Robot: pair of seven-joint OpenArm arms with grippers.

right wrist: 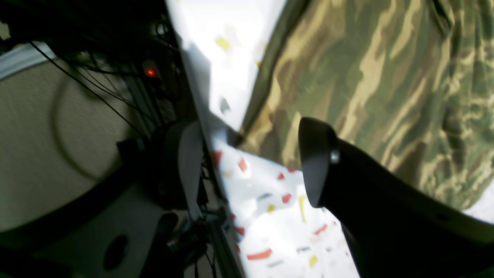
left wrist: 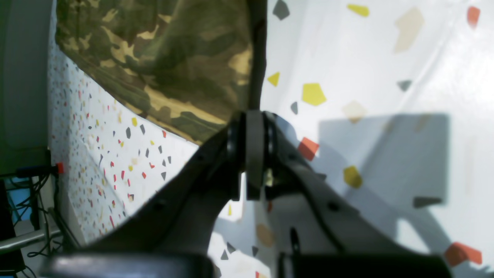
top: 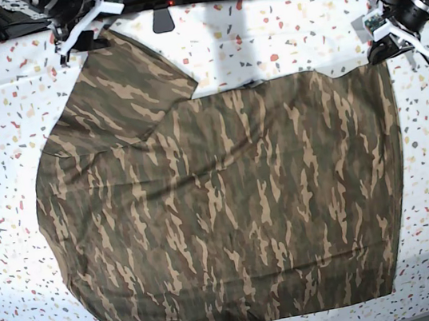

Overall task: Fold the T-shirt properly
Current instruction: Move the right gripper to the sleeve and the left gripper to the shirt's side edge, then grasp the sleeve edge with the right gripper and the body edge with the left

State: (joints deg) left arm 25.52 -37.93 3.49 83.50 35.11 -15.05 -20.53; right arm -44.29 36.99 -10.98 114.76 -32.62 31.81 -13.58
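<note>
A camouflage T-shirt (top: 222,208) lies spread flat across a white speckled table (top: 4,159), covering most of it. The right gripper (right wrist: 251,162) sits at the table's far edge with its fingers spread wide and empty; a sleeve corner of the shirt lies just beyond the fingertip (right wrist: 314,154), not between the two. The left gripper (left wrist: 252,154) has its fingers pressed together; the shirt's hem lies just ahead of the tips, and whether any cloth is pinched cannot be told.

The shirt looks laid out but not yet folded. To do the next fold well, the open fingers likely need to straddle the sleeve edge fully before closing, taking one layer only. Both grips should then lift together, so the cloth carries over without bunching or dragging.
</note>
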